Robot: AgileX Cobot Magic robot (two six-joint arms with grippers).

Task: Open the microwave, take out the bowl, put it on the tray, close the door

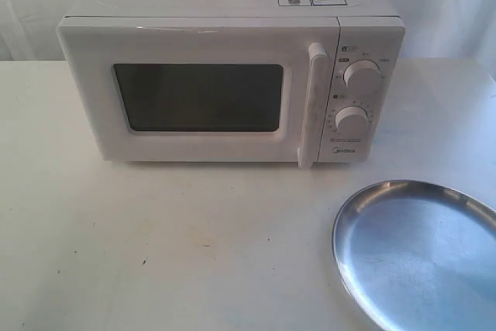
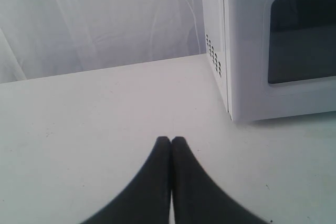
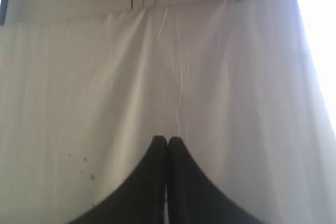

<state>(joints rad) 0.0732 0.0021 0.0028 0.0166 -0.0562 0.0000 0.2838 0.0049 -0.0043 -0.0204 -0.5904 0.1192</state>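
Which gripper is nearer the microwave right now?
Left. The left gripper hangs shut beside the microwave's front corner; the right gripper faces only white cloth, microwave out of view.

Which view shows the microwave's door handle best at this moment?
The exterior view: the door handle shows whole, vertical, beside the knobs. The left wrist view catches only the opposite edge of the door and its window, no handle. The right wrist view shows only white cloth.

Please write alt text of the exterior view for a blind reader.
A white boxy countertop microwave stands on a white table with its white door shut, a vertical bar handle and two round knobs to the right of the dark window. A large round silver metal tray lies empty in front, at the lower right, cut off by the picture's edge.
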